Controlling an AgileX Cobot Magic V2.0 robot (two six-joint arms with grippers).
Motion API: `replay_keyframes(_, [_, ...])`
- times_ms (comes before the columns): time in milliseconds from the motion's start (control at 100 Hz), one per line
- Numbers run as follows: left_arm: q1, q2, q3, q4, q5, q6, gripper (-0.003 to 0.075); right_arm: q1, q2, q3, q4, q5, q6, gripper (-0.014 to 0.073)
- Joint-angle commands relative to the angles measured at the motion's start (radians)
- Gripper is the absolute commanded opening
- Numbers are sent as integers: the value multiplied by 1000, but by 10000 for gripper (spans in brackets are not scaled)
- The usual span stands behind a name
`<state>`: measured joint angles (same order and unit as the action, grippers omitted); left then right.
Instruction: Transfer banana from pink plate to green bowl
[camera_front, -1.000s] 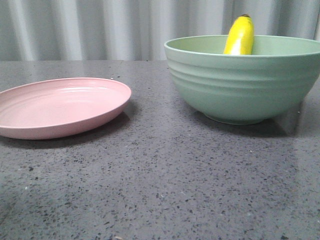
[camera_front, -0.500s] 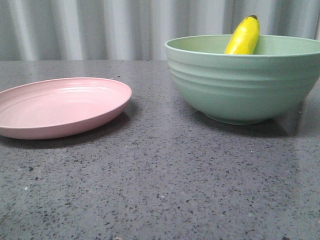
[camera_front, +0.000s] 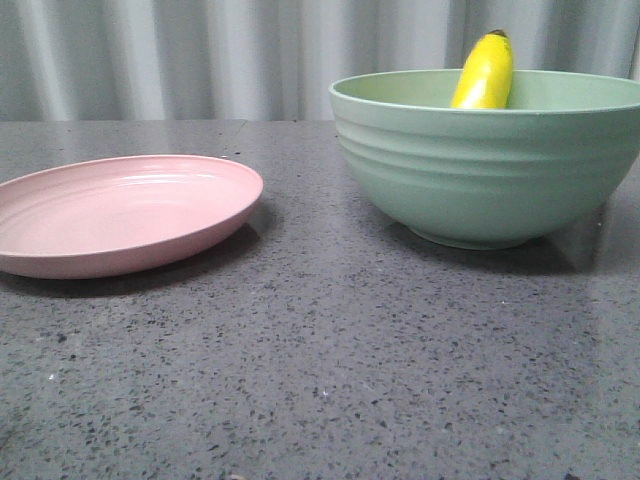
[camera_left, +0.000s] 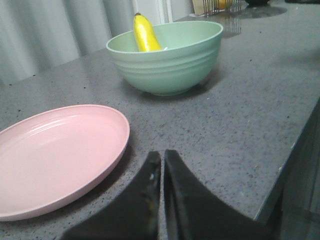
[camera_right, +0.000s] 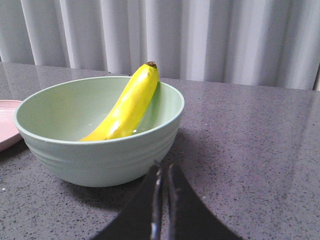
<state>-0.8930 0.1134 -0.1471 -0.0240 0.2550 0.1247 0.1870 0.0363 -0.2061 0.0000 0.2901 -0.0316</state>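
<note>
Front view, banana (camera_front: 484, 72) over green bowl (camera_front: 486, 160) rim

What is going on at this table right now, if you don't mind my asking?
Nothing is being handled at this moment. The banana lies inside the green bowl, leaning against its inner wall with its dark tip poking above the rim. The pink plate sits bare beside the bowl, apart from it. The left end effector and right end effector are both shut on nothing and back from the bowl, so the transfer looks finished.
</note>
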Motion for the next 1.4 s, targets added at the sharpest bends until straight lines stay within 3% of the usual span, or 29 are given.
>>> replay_keyframes(0, [23,9,-1,24,-106,-96,-20,-6,10,-24,-13,-79,-6,-68])
replay_keyframes(120, [126,7,47,24,-170,-274,-20,-6,10,-24,-13,-79,-6,-68])
replay_keyframes(420, [503,-33,159,24,-353,-270,-20,-6,10,-24,-13,-79,-6,-68])
replay_keyframes(680, [788,-147,158,5,-162,-102,-20,-6,10,-24,-13,-79,-6,-68])
replay_keyframes(860, [832,-147,158,5,7,-102,-20,-6,10,-24,-13,-79,-6,-68])
replay_keyframes(1390, [828,-147,158,8,2,-102,-20,-6,10,-24,-13,-79,-6,-68])
